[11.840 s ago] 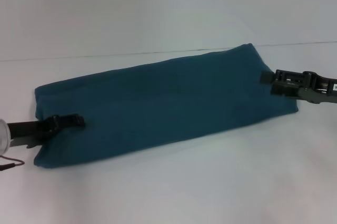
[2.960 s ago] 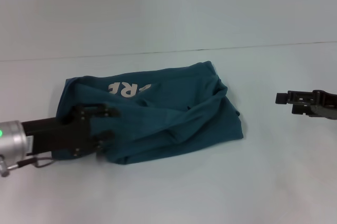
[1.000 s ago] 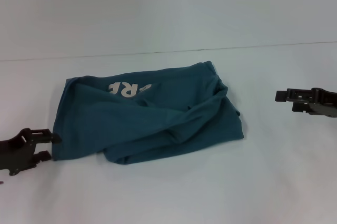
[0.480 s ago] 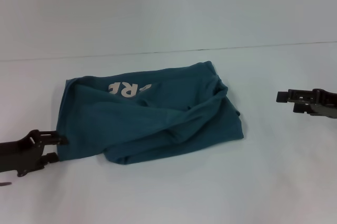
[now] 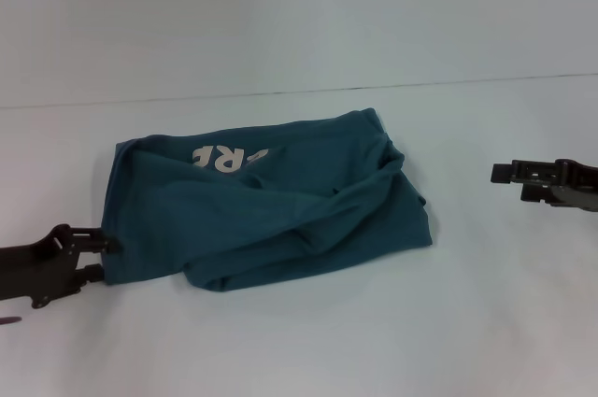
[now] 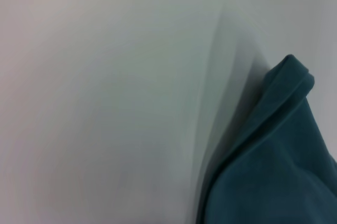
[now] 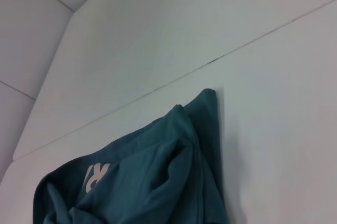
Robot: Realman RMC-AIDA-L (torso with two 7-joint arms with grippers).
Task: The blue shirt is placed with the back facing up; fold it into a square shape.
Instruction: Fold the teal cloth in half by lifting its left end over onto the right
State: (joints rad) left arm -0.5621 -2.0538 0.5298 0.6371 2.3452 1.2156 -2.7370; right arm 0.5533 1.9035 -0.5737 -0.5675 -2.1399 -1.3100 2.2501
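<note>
You have a limp, light shirt (image 5: 271, 205); take its edge at the spread left gripper (image 5: 93, 257) fingertips, right gripper (image 5: 505, 173) open.

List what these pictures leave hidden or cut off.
- Lettering on the blue shirt: head view, a fold covers all but a few white letters; right wrist view, even fewer.
- Shirt's underside layers: every view, covered by the top cloth.
- Left gripper: head view, arm cut by the edge; whether it touches the shirt's corner is unclear.
- Right gripper: head view, arm cut by the edge.
</note>
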